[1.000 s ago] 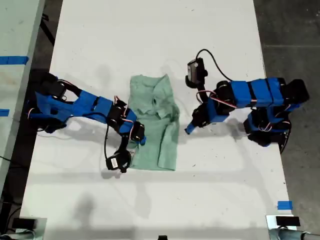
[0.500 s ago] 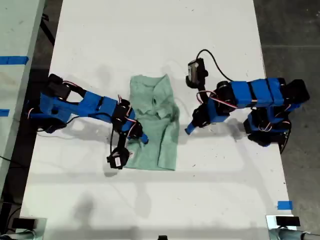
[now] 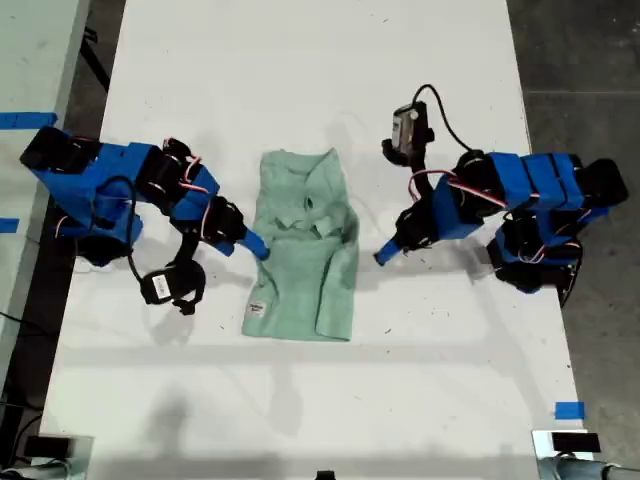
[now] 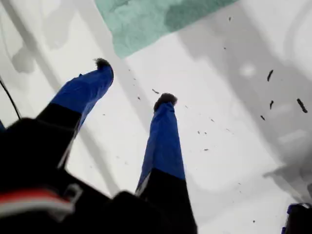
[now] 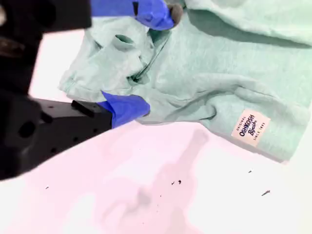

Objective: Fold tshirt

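Right now the tshirt (image 3: pixel 306 250) lies folded into a narrow upright strip near the middle of the white tabletop (image 3: pixel 300 80), between the two blue arms. Its neck end points toward the exterior view's top, w/ a small white brand label (image 3: pixel 257 308) at the lower corner on the exterior view's left. The upper half is rumpled; the lower half lies flatter.

My second claw (image 5: pixel 141 58) is the one on the exterior view's left. Its tip (image 3: pixel 253 243) sits right at the shirt's edge on that side, about mid-height. In the second wrist view the jaws stand spread apart, one blue finger (image 5: pixel 124 108) at the fabric's edge and the other finger (image 5: pixel 153 12) over the cloth; crumpled fabric (image 5: pixel 131 63) lies between them, but whether either finger touches it I can't tell. Nothing pinched. The label (image 5: pixel 248 127) shows in that view too, w/ printed text on it.

My first claw (image 4: pixel 132 80) is on the exterior view's right. Its tip (image 3: pixel 385 255) is near the shirt's edge on that side but apart from it, bare tabletop between. In the first wrist view both fingers (image 4: pixel 163 141) are parted w/ only white surface in the gap, and a corner of the green shirt (image 4: pixel 146 19) lies beyond the tips, untouched. Released, holding nothing.

A cable (image 3: pixel 440 105) loops from the camera on that arm. Blue tape (image 3: pixel 568 410) is stuck near the tabletop's lower corner on the exterior view's right.
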